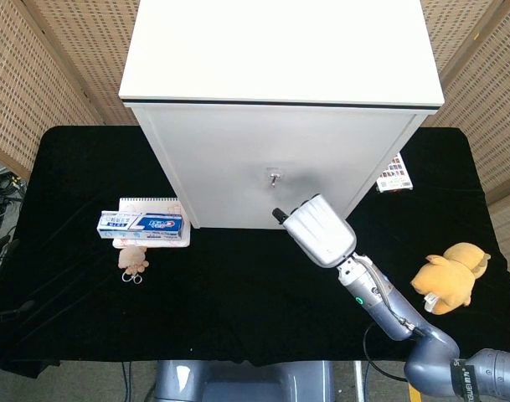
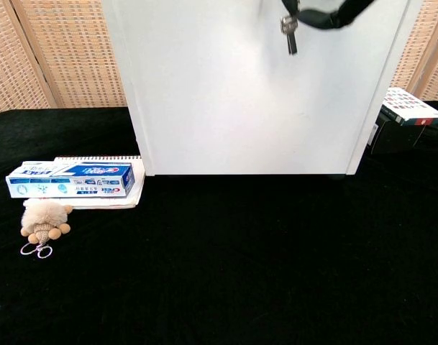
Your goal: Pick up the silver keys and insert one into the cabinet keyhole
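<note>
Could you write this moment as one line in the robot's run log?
phase: key approach | right hand: holds silver keys, raised before cabinet | keyhole: not reached | left hand: idle

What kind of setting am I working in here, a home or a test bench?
Likely a staged test bench: a table under black cloth, woven screens behind it, and a lone white cabinet among unrelated props such as a toothpaste box and a yellow plush toy.
</note>
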`<control>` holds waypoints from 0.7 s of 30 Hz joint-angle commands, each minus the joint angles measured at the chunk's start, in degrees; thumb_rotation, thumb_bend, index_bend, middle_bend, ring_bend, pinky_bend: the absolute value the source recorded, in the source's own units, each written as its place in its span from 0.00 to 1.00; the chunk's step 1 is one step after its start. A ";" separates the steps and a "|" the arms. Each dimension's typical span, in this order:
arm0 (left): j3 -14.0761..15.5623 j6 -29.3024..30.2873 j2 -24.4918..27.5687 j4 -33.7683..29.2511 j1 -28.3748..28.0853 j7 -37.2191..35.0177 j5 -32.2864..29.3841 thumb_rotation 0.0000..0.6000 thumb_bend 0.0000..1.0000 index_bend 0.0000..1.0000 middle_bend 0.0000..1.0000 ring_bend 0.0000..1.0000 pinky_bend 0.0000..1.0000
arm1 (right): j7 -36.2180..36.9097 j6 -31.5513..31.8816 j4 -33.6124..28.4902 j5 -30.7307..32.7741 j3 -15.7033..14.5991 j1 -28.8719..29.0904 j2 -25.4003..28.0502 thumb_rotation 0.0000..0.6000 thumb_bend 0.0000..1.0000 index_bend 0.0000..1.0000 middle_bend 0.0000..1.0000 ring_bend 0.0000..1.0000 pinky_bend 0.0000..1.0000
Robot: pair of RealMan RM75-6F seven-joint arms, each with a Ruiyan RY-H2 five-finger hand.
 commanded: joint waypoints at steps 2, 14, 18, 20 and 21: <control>-0.01 0.05 0.07 0.00 0.03 -0.17 0.02 1.00 0.00 0.00 0.00 0.00 0.00 | -2.78 -0.16 -1.79 4.58 2.37 2.15 0.68 1.00 0.72 0.73 0.97 0.97 1.00; -0.10 -0.22 0.32 0.25 -0.05 -1.11 -0.16 1.00 0.00 0.00 0.00 0.00 0.00 | -8.47 1.03 -2.14 13.00 4.23 6.63 -1.17 1.00 0.72 0.73 0.97 0.97 1.00; -0.20 -0.36 0.34 0.36 -0.08 -1.29 -0.42 1.00 0.00 0.00 0.00 0.00 0.00 | -10.51 1.31 -2.07 14.73 4.07 8.14 -2.18 1.00 0.72 0.74 0.97 0.97 1.00; -0.20 -0.50 0.33 0.41 -0.14 -1.30 -0.48 1.00 0.00 0.00 0.00 0.00 0.00 | -11.41 1.42 -2.05 15.14 3.99 8.90 -2.70 1.00 0.72 0.74 0.97 0.97 1.00; -0.21 -0.54 0.33 0.42 -0.16 -1.32 -0.49 1.00 0.00 0.00 0.00 0.00 0.00 | -12.04 1.53 -1.99 15.33 3.85 9.38 -3.05 1.00 0.72 0.74 0.97 0.97 1.00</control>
